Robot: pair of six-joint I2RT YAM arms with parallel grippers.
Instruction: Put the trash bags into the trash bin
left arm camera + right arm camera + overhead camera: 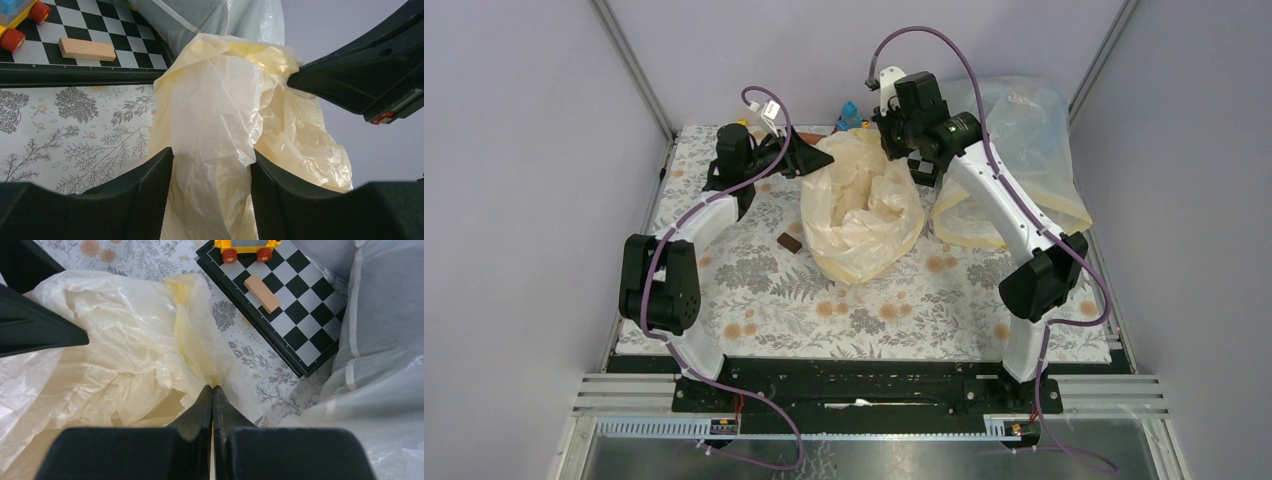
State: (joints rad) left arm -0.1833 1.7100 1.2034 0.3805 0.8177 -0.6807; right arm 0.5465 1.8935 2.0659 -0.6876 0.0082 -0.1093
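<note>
**Item 1: left claw** point(212, 170). Mine, at the far-left edge of the bag. It is part open around a fold, and the film touches both of my fingers point(150, 195). I cannot judge how firmly it holds.

**Item 2: right claw** point(213, 389). Mine, at the far-right edge. The jaws are pressed together with only a thin yellow crease of film caught at the tips.

**Item 3: trash bag** point(861, 215). It sits mid-table between my two claws. The mouth is spread open and facing up, and the skirts hang to the table point(874, 310).

**Item 4: trash bin**. I judge it stands under the bag. Its own surface cannot be told apart from the plastic.

**Item 5: bystanders.**
- A clear sack point(1024, 130) lies far right, just beside my right arm.
- A chessboard point(300, 335) at the far edge carries a wooden block point(262, 293) and a toy car point(245, 247).
- A small brown piece point(789, 242) lies near the bag's left side.

**Item 6: hazards, as I judge them.**
- The right pinch holds so little film that any pull could let the crease slide out.
- If my claws draw apart, the thin plastic may stretch or tear at the rim.
- An upward tug could tip a light bin.
- My right arm could drag the sack along.
</note>
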